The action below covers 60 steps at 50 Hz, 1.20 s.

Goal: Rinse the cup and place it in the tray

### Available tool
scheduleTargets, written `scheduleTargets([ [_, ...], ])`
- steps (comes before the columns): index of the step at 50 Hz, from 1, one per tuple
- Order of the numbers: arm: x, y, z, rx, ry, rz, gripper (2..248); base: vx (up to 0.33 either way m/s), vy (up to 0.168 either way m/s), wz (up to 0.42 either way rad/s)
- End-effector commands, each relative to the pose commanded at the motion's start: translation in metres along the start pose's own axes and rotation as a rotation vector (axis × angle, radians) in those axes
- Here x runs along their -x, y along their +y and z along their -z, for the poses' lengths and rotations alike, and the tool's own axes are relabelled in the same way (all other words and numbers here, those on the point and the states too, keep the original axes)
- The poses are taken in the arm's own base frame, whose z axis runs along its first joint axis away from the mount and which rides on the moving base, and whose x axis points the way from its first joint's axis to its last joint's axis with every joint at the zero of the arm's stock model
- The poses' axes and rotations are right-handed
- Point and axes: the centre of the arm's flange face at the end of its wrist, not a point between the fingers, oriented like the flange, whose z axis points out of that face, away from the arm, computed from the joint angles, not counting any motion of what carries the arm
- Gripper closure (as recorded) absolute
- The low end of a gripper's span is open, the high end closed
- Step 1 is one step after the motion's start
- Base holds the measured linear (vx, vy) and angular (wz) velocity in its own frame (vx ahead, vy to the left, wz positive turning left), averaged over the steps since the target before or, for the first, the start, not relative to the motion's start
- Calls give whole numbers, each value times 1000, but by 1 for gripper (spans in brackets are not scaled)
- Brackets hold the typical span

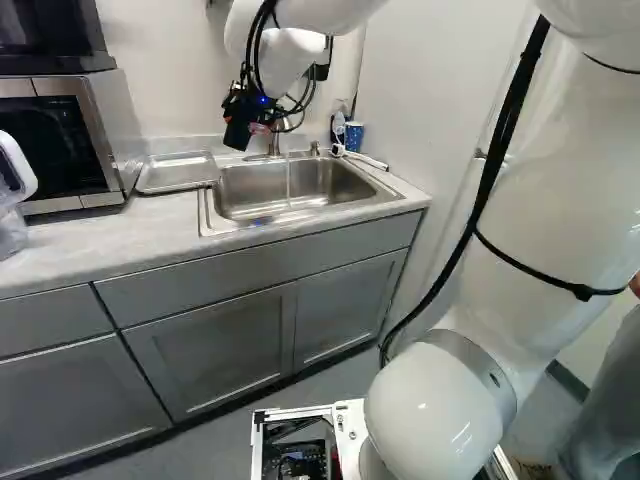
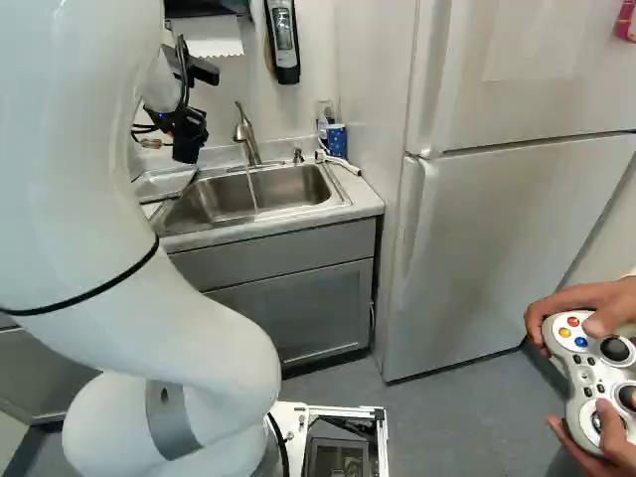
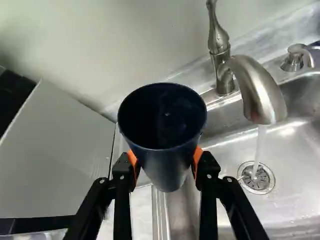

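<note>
My gripper [image 1: 252, 104] hangs over the rear left of the sink [image 1: 205, 213], with the dark blue cup [image 1: 238, 132] at its end. In the wrist view the gripper [image 3: 165, 162] is shut on the cup [image 3: 167, 167], an orange pad against each side. The cup's open mouth faces the camera, and a small bright spot shows inside. Water [image 3: 259, 142] runs from the faucet [image 3: 252, 90] beside the cup, not into it, and falls to the drain. The metal tray [image 1: 145, 183] lies on the counter left of the sink.
A microwave [image 1: 112, 130] stands left of the tray. Behind the sink's right end are a blue patterned cup [image 1: 354, 136] and a white hose-like item [image 1: 368, 160]. A fridge [image 2: 487, 258] stands to the right. Close on the right, a person's hands hold a controller [image 2: 586, 373].
</note>
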Motion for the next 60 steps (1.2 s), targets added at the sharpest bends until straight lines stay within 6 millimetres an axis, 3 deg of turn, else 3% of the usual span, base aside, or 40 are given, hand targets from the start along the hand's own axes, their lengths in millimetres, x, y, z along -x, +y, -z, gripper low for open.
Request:
scheduleTargets([
  [60,0,0,0,0,0,-631,129,0,0,0],
])
